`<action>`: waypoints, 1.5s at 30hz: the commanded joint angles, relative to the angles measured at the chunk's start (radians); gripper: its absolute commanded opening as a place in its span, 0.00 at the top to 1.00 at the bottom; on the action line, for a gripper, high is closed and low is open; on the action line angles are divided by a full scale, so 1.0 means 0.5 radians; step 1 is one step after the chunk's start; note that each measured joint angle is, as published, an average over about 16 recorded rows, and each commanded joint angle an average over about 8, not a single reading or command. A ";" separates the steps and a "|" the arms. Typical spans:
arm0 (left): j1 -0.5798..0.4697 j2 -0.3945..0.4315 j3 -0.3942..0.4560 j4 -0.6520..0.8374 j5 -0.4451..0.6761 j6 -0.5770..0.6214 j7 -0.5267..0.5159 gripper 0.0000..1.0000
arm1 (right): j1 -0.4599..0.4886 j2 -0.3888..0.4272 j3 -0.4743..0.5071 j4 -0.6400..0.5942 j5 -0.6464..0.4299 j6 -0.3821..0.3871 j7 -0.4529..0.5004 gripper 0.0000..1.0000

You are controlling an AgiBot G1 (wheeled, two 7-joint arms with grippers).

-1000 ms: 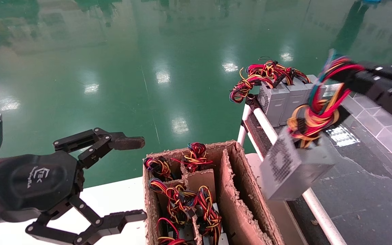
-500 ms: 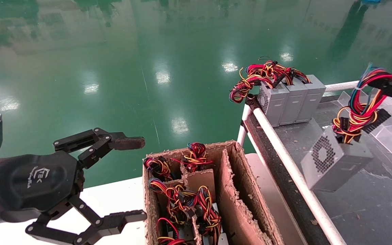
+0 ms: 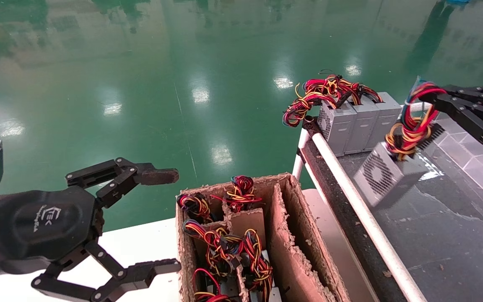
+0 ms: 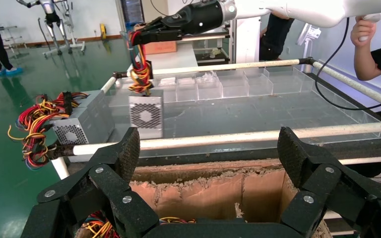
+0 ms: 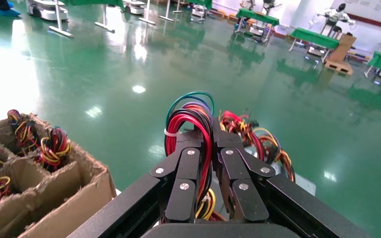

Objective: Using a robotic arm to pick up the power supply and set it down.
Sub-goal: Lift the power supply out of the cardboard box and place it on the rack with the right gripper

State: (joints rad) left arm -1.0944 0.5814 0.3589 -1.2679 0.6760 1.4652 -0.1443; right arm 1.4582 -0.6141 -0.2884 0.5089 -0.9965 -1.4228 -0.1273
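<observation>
A grey power supply (image 3: 382, 173) with a mesh vent face hangs tilted by its wire bundle (image 3: 409, 121), its lower corner at or just above the dark bench surface. My right gripper (image 3: 430, 97) is shut on that bundle, and the wires run up between its fingers (image 5: 188, 163). The left wrist view shows the same box (image 4: 146, 116) dangling beside the row of other units. My left gripper (image 3: 170, 220) is open and idle at the lower left, its fingers (image 4: 126, 153) spread beside the carton.
Three more power supplies (image 3: 361, 119) stand in a row at the bench's far corner, wires spilling left. A white rail (image 3: 350, 193) edges the bench (image 3: 442, 235). A brown carton (image 3: 296, 235) with dividers holds several wired units. Clear divider tray (image 3: 472, 147) lies at right.
The right gripper carried the hanging power supply from over the rail out to the right, then back left and lower, towards the row of units. The left arm stayed still.
</observation>
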 commanded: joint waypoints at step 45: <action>0.000 0.000 0.001 0.000 -0.001 0.000 0.001 0.00 | 0.710 -0.728 -0.253 -0.922 -0.431 0.435 -0.483 0.15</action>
State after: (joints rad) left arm -1.0946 0.5812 0.3594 -1.2679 0.6756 1.4650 -0.1440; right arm 1.8108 -0.9781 -0.4140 0.0489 -1.2102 -1.2046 -0.3688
